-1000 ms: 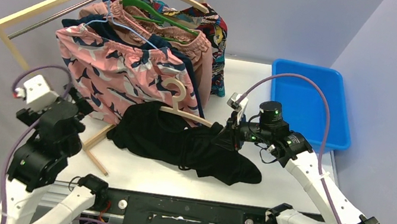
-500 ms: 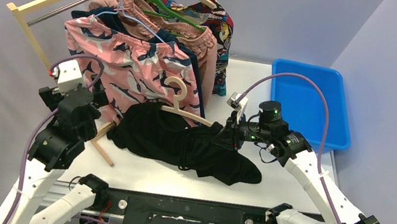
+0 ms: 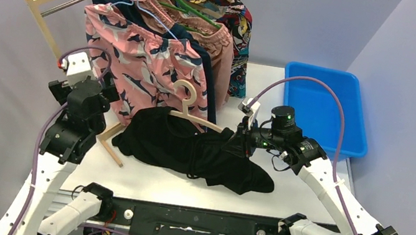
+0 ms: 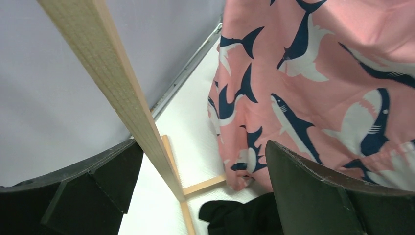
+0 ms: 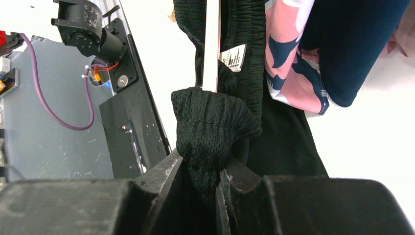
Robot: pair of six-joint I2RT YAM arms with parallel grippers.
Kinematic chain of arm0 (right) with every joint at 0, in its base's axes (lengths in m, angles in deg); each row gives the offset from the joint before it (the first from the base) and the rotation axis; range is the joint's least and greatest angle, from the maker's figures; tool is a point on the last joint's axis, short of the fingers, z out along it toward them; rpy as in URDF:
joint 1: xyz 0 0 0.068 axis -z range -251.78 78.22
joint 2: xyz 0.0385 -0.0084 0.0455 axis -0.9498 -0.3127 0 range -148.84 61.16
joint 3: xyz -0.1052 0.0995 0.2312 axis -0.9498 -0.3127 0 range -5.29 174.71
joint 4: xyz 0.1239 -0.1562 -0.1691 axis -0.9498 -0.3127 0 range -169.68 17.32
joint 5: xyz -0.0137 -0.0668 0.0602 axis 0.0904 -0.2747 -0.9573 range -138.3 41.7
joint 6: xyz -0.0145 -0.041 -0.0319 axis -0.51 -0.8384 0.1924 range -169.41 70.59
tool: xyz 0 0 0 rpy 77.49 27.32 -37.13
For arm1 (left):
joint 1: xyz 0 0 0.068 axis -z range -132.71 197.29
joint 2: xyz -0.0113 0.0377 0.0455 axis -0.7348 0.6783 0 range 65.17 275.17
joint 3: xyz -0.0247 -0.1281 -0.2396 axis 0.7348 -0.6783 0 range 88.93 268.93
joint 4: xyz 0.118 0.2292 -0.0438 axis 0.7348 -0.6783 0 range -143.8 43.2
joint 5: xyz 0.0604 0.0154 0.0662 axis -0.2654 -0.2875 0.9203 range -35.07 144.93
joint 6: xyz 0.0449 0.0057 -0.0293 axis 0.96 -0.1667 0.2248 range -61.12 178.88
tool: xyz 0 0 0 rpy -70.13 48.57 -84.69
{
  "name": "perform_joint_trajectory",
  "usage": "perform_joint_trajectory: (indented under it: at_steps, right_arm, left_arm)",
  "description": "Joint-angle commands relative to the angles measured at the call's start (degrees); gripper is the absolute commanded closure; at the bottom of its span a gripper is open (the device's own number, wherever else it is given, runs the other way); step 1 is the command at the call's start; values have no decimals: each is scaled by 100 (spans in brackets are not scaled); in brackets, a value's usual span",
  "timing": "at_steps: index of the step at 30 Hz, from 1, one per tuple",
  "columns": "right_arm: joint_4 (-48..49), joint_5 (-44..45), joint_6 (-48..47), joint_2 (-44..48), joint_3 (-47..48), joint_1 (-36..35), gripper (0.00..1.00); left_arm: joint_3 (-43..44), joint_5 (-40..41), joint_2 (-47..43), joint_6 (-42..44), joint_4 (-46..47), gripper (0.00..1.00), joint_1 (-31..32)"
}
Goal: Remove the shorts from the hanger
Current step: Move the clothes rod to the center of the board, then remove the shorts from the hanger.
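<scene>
The black shorts [image 3: 194, 150] hang crumpled over the table, with a wooden hanger [image 3: 190, 111] still in their waistband. My right gripper [image 3: 239, 144] is shut on a bunch of the black fabric [image 5: 215, 122], just below the hanger's arm [image 5: 212, 44]. The pink shark-print shorts [image 3: 144, 66], navy shorts [image 3: 208, 89], dusty pink shorts [image 3: 220, 53] and comic-print shorts [image 3: 242, 38] hang on the wooden rack [image 3: 47, 3]. My left gripper [image 3: 106, 85] is open [image 4: 205, 196]. The rack's post [image 4: 132, 112] stands between its fingers, and the pink shorts [image 4: 318, 73] are just to the right.
A blue bin [image 3: 320, 107] stands at the back right of the white table [image 3: 176, 185]. The rack's foot bars [image 4: 205, 185] lie on the table by the black shorts' edge [image 4: 244, 215]. Grey walls close in on the left and behind.
My left arm has moved right and forward. The rack and its hanging shorts have shifted right with it. The right arm and the black shorts have not moved.
</scene>
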Motion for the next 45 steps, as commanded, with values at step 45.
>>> perform_joint_trajectory:
  at_steps: [45]
  right_arm:
    - [789, -365, 665, 662, -52, -227, 92]
  left_arm:
    - [50, -3278, 820, -1119, 1632, 40, 2807]
